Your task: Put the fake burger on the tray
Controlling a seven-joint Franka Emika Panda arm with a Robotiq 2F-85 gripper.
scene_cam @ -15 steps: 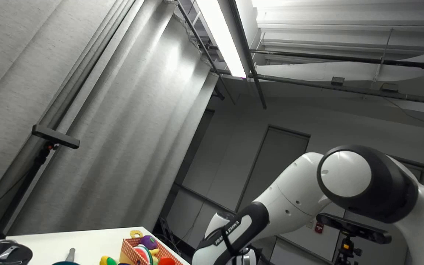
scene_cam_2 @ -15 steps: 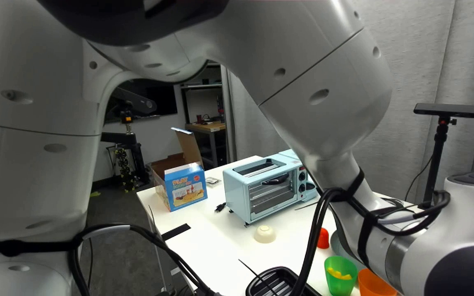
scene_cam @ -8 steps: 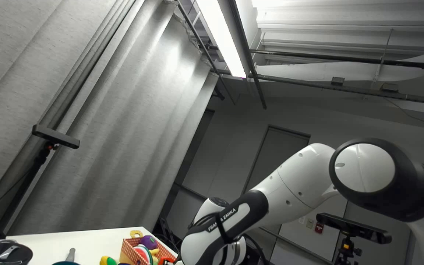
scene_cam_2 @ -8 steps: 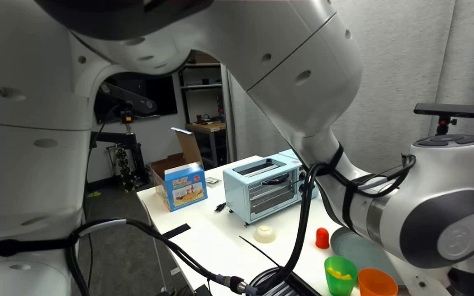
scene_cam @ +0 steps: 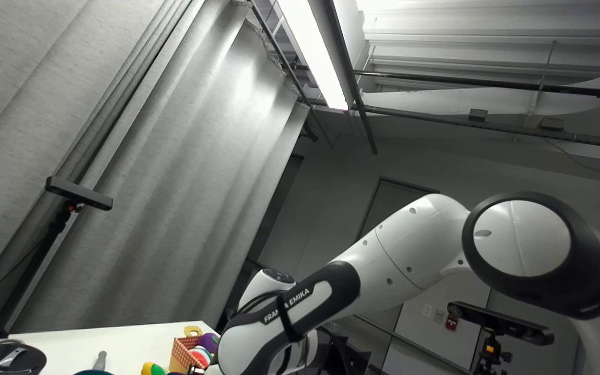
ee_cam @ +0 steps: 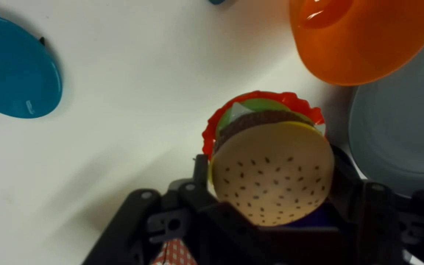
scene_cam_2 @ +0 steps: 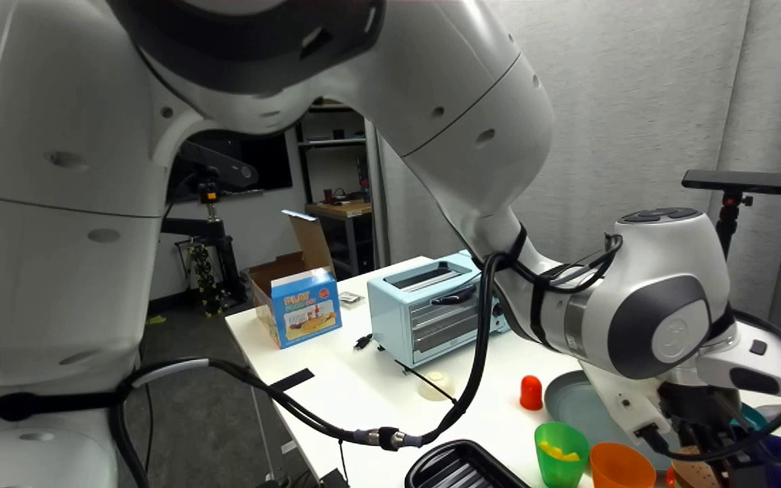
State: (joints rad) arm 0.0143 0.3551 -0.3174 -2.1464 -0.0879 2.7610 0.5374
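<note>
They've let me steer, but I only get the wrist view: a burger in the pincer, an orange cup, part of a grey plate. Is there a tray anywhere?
Observer: Yes, an exterior view shows a black tray on the white table.
Visitor: Does the orange cup have company?
Observer: In that same exterior view, a green cup stands beside it.
Visitor: Anything inside that one?
Observer: Yes, some yellow bits, too small for me to name.

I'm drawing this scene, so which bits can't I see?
Burger: underside hidden by its top in the wrist view.
Black tray: cut by an exterior view's bottom edge.
Toaster: one end partly behind the arm in an exterior view.
Blue disc: cut by the wrist view's left edge.
</note>
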